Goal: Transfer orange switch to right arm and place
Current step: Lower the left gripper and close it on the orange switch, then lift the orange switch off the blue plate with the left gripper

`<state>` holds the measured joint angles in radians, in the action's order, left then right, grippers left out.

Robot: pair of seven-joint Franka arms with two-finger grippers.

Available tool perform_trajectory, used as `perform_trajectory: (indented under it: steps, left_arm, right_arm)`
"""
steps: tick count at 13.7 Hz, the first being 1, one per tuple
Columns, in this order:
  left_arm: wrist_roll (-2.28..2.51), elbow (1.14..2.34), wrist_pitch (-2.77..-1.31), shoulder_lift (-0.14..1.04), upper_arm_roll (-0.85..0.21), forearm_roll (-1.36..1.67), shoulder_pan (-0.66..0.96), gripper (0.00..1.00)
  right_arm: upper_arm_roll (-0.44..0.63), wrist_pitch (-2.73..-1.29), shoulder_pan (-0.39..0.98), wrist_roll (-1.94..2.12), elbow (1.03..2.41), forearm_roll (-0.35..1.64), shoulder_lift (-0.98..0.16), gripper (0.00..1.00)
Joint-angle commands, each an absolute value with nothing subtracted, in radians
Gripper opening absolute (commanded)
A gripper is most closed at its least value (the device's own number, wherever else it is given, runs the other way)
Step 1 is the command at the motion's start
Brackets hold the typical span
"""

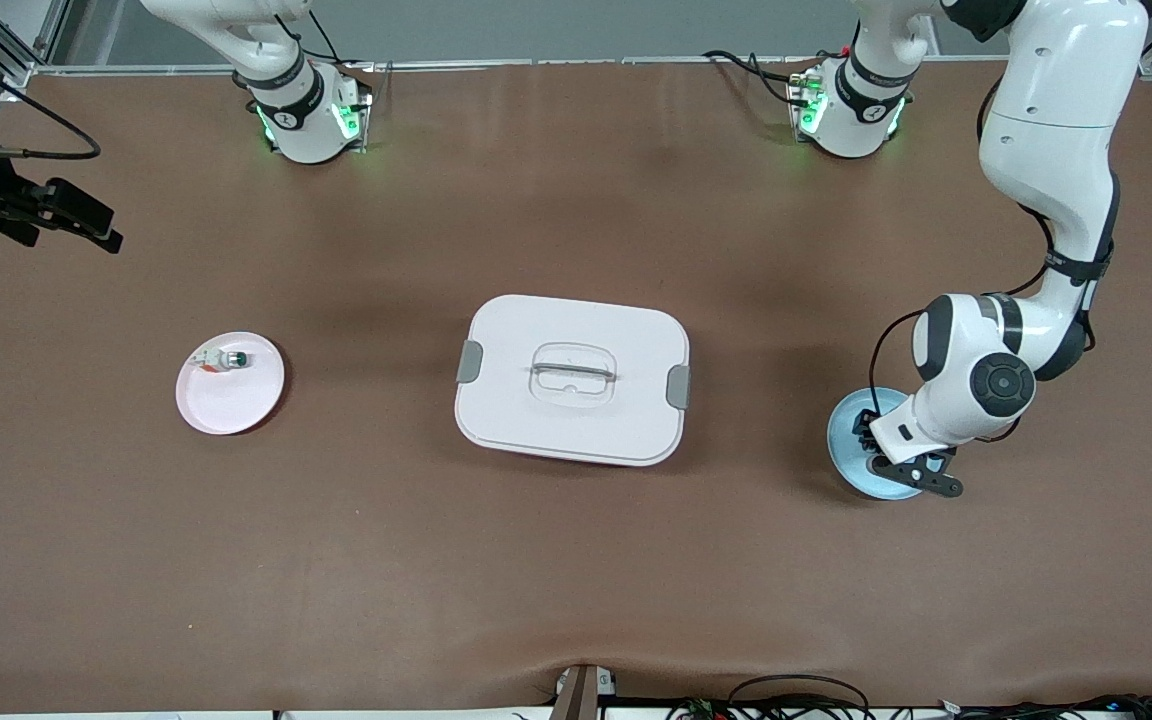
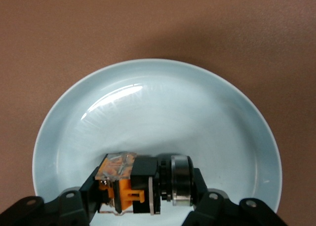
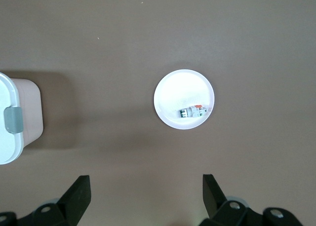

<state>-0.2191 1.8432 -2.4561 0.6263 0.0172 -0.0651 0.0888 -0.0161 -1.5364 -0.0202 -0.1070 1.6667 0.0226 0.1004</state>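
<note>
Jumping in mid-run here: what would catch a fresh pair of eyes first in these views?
The left gripper is down in the pale blue plate at the left arm's end of the table, shut on the orange switch. A big white lidded box sits mid-table. The right gripper waits open, up over the table near a pink plate holding a small green-capped switch.

— Where's the switch (image 2: 140,184)?
— On its side in the blue plate (image 2: 232,132), between the left gripper's (image 2: 145,199) fingers.
— Look?
— Black body, orange marks, silver ring
</note>
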Motion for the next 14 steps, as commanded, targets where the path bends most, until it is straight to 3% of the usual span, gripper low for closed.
perform_trajectory:
  steps: [1, 14]
  left_arm:
    - [-0.17, 1.855, -2.451, 0.591, 0.014, -0.077, 0.087, 0.25]
    - [0.038, 1.827, -2.214, 0.399, -0.052, -0.064, 0.084, 0.25]
  right_arm:
    - [-0.021, -1.537, -0.029, -0.097, 1.672, -0.001, 0.112, 1.0]
    - [-0.026, -1.528, -0.014, -0.09, 1.672, 0.008, 0.11, 1.0]
